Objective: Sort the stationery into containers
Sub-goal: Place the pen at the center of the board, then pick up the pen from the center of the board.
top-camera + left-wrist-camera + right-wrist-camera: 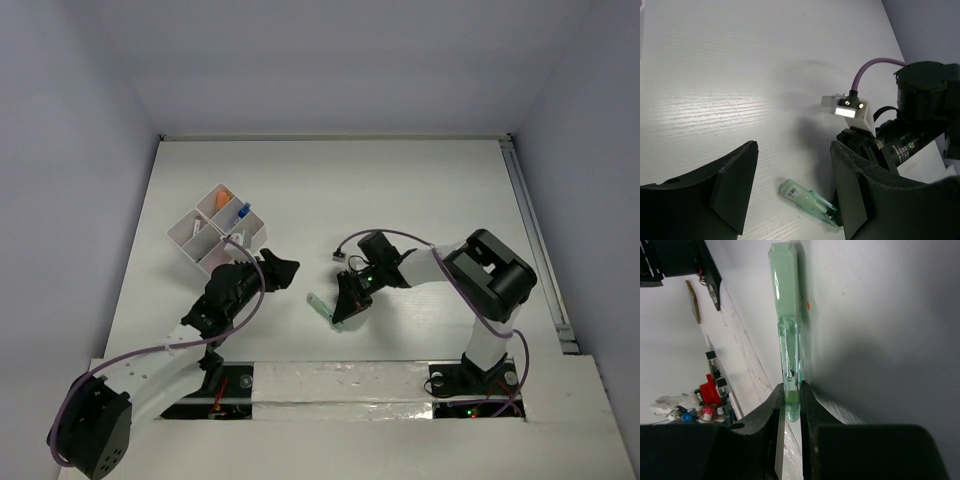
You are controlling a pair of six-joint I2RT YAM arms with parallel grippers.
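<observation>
A pale green marker with a clear cap (327, 311) lies on the table in the middle. My right gripper (347, 303) is shut on its capped end; the right wrist view shows the marker (788, 315) pinched between the fingertips (791, 405). My left gripper (281, 270) is open and empty, a little left of the marker. In the left wrist view the marker (807, 201) lies between its fingers, near the right one (850, 190). The white compartment tray (200, 240) stands at the left, holding an orange piece (224, 197) and a blue item (243, 212).
The right arm's wrist camera and purple cable (849, 106) sit just beyond the marker in the left wrist view. A metal rail (535, 240) runs along the table's right edge. The white strip (340, 385) by the arm bases lies at the near edge.
</observation>
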